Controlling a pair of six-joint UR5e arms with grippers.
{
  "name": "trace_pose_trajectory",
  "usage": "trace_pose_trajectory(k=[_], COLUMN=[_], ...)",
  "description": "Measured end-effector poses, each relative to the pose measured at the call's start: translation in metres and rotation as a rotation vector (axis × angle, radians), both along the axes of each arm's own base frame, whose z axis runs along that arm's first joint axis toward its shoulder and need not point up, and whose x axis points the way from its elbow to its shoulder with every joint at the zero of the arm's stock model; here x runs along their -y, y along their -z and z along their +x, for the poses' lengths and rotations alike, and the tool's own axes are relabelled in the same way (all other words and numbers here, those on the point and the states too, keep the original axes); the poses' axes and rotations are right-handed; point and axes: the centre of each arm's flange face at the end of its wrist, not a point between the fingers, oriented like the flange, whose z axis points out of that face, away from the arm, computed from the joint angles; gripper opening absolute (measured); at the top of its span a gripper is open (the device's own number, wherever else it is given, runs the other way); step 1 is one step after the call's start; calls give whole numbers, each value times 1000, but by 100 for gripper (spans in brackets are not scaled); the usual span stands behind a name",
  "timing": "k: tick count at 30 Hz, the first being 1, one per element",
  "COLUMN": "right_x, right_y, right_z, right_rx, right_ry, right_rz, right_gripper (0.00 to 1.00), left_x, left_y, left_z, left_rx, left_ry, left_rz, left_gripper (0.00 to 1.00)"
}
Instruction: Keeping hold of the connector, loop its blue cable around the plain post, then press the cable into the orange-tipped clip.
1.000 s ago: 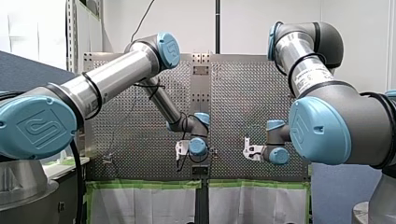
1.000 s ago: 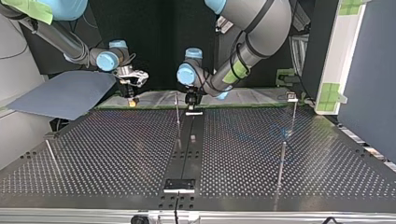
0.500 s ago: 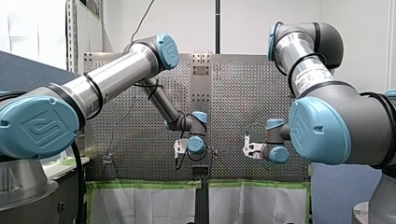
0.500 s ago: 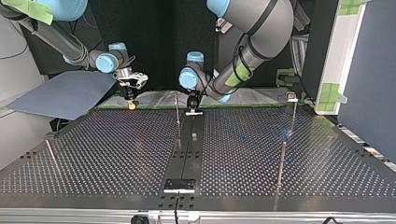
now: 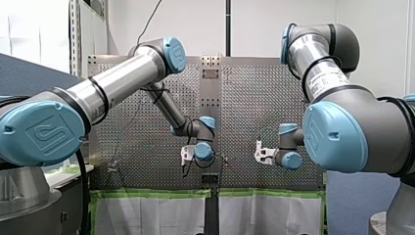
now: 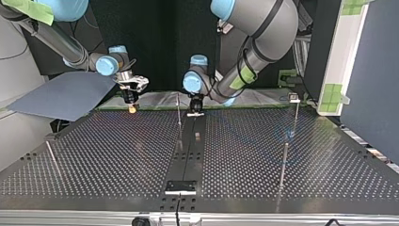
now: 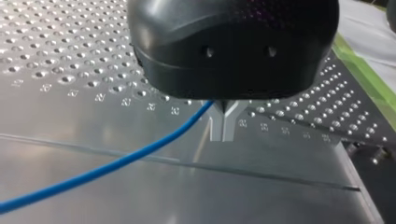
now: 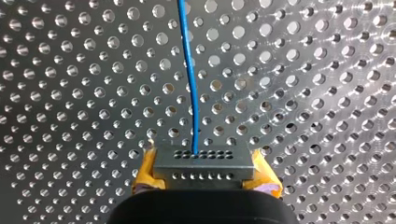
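Note:
In the right wrist view, my right gripper (image 8: 204,171) is shut on a grey connector (image 8: 203,161), its yellow pads (image 8: 144,172) on both sides. A blue cable (image 8: 189,79) runs from the connector straight ahead over the perforated table (image 8: 70,93). My left gripper (image 7: 224,115) is shut on the blue cable (image 7: 116,161) with its metal fingertips just above the plate. In the top view my right gripper (image 6: 131,107) is at the far left edge and my left gripper (image 6: 195,108) is near the middle. A thin metal post (image 6: 179,115) stands between them.
More posts stand on the table (image 6: 117,155): one at the top view's right (image 6: 284,162), one behind it with a small clip on top (image 6: 294,98), one at the left (image 6: 51,156). A blue-grey sheet (image 6: 66,94) lies off the far left corner.
My left gripper has shifted slightly toward the top view's right. My right gripper has moved a little toward the top view's near side. Both grips are unchanged.

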Motion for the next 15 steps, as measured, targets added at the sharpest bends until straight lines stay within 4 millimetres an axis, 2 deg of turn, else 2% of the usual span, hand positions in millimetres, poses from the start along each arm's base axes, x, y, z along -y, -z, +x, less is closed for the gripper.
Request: trace_pose_trajectory(k=[6,15], right_x=[1,6], right_y=[0,-1], right_z=[0,-4], right_rx=[1,10], right_ry=[-1,5], right_rz=[-1,-8], right_gripper=[0,0], left_x=[1,15], left_y=[1,25], left_z=[3,7], left_rx=[-2,-46], left_ry=[3,13], left_rz=[-3,6], left_gripper=[0,0])
